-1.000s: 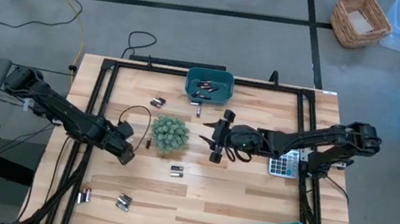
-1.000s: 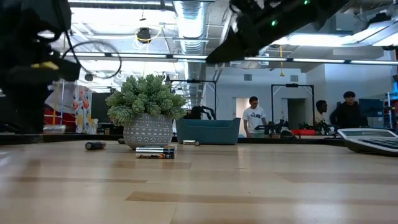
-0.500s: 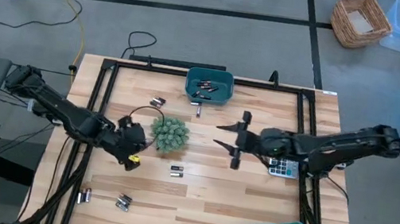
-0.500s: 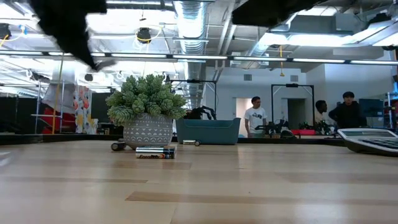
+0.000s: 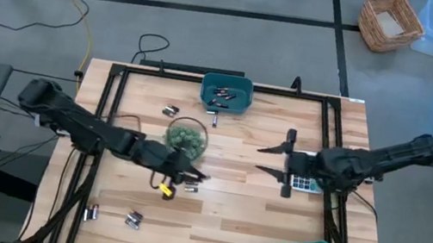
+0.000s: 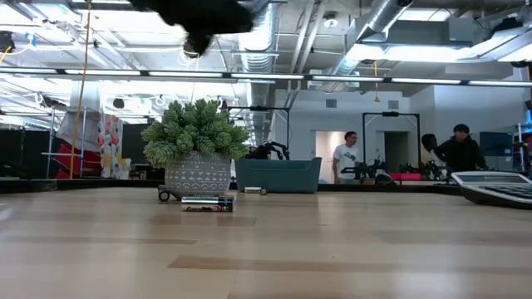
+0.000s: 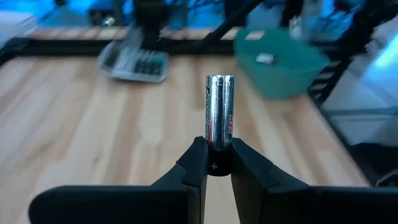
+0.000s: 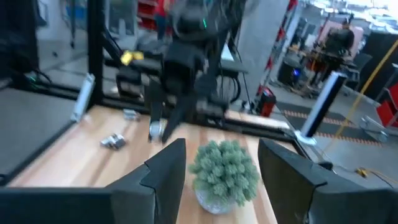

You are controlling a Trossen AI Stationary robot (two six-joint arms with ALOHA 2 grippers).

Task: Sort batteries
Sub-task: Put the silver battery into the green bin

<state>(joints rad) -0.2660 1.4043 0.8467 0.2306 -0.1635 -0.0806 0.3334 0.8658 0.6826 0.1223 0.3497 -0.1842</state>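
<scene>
Already your left hand (image 7: 214, 163) pinches a silvery battery (image 7: 219, 112) by its base, long axis pointing straight out past the fingertips toward the teal bin (image 7: 283, 57) across the tabletop (image 7: 93, 112); right hand (image 5: 287, 162) waits open, empty.

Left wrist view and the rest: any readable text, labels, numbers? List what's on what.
Battery held in the left end effector: red print runs along its side, too blurred to read.
Batteries lying by the plant pot, low view: label print, too small to read.
Calculator: keys visible, no legible digits.
Teal bins: no visible text.
Nothing can be quoted.
</scene>
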